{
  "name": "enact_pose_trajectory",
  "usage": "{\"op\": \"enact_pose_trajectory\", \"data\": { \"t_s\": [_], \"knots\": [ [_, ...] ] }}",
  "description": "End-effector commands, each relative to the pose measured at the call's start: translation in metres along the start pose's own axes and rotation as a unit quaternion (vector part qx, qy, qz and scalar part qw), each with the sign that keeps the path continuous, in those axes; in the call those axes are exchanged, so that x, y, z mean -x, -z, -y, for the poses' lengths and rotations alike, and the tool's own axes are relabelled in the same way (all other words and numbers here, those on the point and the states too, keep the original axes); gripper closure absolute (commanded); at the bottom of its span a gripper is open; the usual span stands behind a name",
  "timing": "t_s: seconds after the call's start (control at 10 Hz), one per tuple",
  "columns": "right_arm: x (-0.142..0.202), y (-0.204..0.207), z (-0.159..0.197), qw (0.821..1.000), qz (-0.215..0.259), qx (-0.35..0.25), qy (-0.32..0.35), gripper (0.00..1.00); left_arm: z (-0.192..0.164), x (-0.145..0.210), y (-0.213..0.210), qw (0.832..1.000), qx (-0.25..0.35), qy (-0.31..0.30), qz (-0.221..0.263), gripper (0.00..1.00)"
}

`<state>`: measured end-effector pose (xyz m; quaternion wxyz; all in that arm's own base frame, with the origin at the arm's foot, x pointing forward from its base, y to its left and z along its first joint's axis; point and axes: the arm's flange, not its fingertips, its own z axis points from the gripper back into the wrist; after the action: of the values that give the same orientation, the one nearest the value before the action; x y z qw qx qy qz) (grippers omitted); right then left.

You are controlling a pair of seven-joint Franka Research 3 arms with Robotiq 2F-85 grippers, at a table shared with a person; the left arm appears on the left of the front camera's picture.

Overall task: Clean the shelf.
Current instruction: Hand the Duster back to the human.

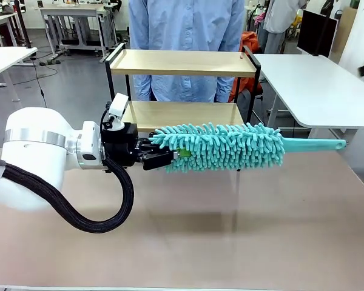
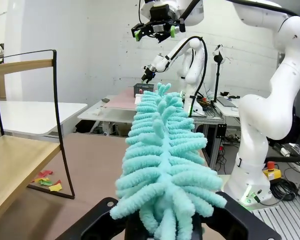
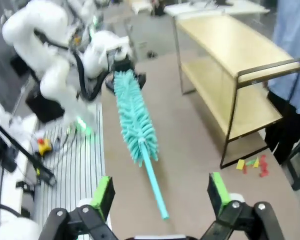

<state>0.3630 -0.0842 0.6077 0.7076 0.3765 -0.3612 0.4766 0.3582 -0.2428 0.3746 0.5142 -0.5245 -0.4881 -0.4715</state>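
Observation:
The shelf [image 1: 182, 63] stands at the table's far edge, two light wooden boards in a black frame; it also appears as shelf [image 2: 20, 165] and shelf [image 3: 230, 60]. My left gripper [image 1: 161, 156] is shut on the fluffy end of a teal duster [image 1: 224, 145], held level above the table in front of the shelf's lower board, with its handle [image 1: 315, 145] pointing right. The duster [image 2: 162, 150] runs away from the left gripper [image 2: 167, 227]. My right gripper [image 3: 160, 200] hangs open high above the duster's handle [image 3: 154, 182], touching nothing; it is also visible as right gripper [image 2: 157, 27].
A person in a blue shirt [image 1: 188, 24] stands right behind the shelf. Small coloured scraps [image 3: 252, 164] lie on the table by the shelf's right foot. White tables [image 1: 315, 85] stand to the right and left farther back. The brown table [image 1: 230, 236] is bare in front.

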Motion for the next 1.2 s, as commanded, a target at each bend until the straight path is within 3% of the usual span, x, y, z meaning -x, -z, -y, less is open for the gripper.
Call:
{"op": "enact_pose_trajectory", "data": {
  "t_s": [0.0,0.5,0.6,0.9,1.1],
  "knots": [
    [0.006,-0.018,0.003,0.996,0.076,0.013,0.038,0.00,-0.001,-0.003,0.000,1.000,0.004,0.000,0.000,1.00],
    [0.016,-0.030,0.005,0.997,0.064,0.020,0.033,0.00,-0.001,-0.003,0.000,1.000,0.004,0.000,0.000,1.00],
    [0.016,-0.030,0.005,0.997,0.064,0.020,0.033,0.00,0.000,0.000,0.000,1.000,0.000,0.000,0.000,0.82],
    [0.016,-0.030,0.005,0.997,0.064,0.020,0.033,0.00,-0.013,-0.074,-0.035,0.998,-0.052,-0.011,0.042,0.82],
    [0.016,-0.030,0.005,0.997,0.064,0.020,0.033,0.00,-0.018,-0.127,-0.071,0.991,-0.122,0.001,0.054,0.82]
  ]
}}
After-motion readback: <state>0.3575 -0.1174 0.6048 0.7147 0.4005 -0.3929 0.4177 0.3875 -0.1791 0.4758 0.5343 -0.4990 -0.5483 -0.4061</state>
